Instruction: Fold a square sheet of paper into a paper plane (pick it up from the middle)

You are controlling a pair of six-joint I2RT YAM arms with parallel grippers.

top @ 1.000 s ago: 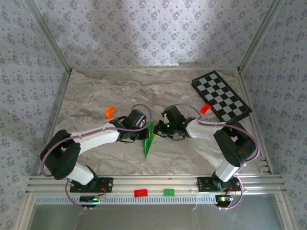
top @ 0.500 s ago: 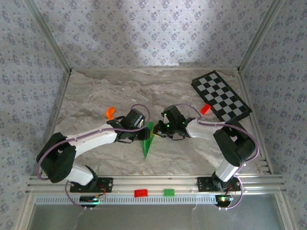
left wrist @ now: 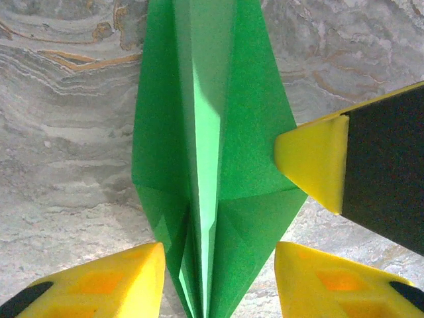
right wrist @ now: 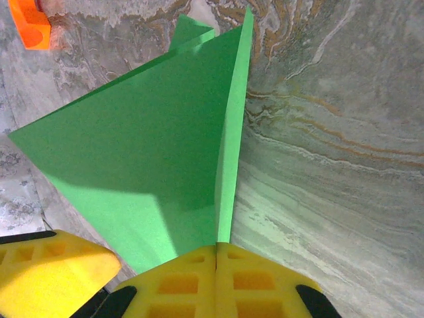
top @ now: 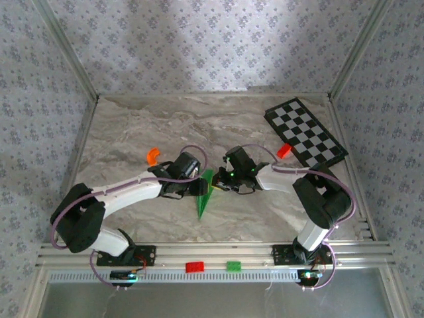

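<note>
No text, label, brand, number or sign can be read in any of the views.
</note>
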